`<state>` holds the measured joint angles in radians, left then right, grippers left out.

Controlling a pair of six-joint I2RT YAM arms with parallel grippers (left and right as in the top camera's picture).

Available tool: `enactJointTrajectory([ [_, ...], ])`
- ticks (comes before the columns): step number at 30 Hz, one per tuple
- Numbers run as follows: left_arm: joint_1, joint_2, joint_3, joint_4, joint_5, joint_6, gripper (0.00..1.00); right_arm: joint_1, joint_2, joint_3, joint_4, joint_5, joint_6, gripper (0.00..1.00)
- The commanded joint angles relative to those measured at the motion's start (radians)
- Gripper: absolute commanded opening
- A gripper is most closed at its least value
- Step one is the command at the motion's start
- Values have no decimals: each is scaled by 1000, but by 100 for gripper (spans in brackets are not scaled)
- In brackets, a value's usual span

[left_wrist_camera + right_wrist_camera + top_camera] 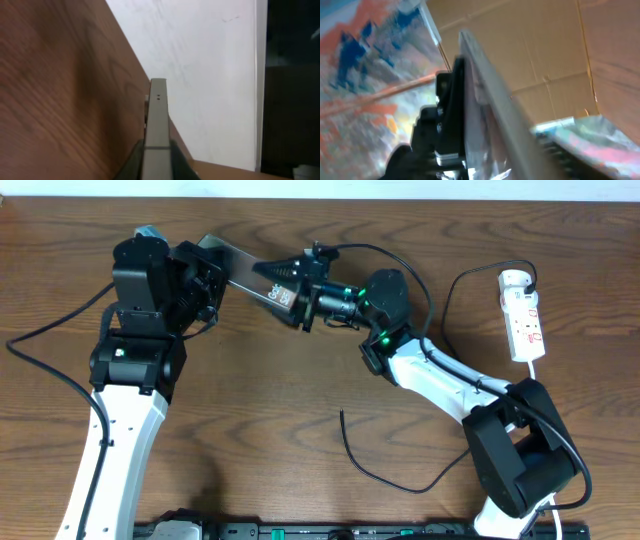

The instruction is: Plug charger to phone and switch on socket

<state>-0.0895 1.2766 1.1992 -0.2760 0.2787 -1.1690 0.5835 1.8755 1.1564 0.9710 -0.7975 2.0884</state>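
**Phone held off the desk by the left gripper**

The phone (248, 272) hangs near the far edge of the desk (300, 390), left of centre, tilted on its side. The left gripper (207, 272) pinches one end; in the left wrist view its fingers (134, 161) press on both faces of the slab. The right gripper (298, 292) is letting go of the lettered end. The charger (385, 475) lies loose toward the near edge, with its connector tip (341, 413) bare on the wood, well apart from the phone. The socket (523, 315) lies by the far right corner, with a black plug (528, 277) seated in it.
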Motion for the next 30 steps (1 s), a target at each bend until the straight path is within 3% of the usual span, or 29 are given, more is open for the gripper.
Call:
enactJointTrajectory([
  [1,-5,-1,9,14,-3,32,8,11,-7,10,6,-31,-39,99],
  [12,75,-1,9,12,28,39,7,-36,-7,10,5,-25,-41,99],
  [16,181,-1,9,17,127,43,7,-88,-7,10,5,-37,-116,99],
  [23,391,1,9,102,494,70,8,-168,-7,10,-38,-49,-434,99],
  [25,470,14,9,190,698,73,8,-204,-7,10,-127,-79,-584,99],
  [30,525,70,9,336,939,73,7,-256,-7,29,-389,-139,-856,99],
])
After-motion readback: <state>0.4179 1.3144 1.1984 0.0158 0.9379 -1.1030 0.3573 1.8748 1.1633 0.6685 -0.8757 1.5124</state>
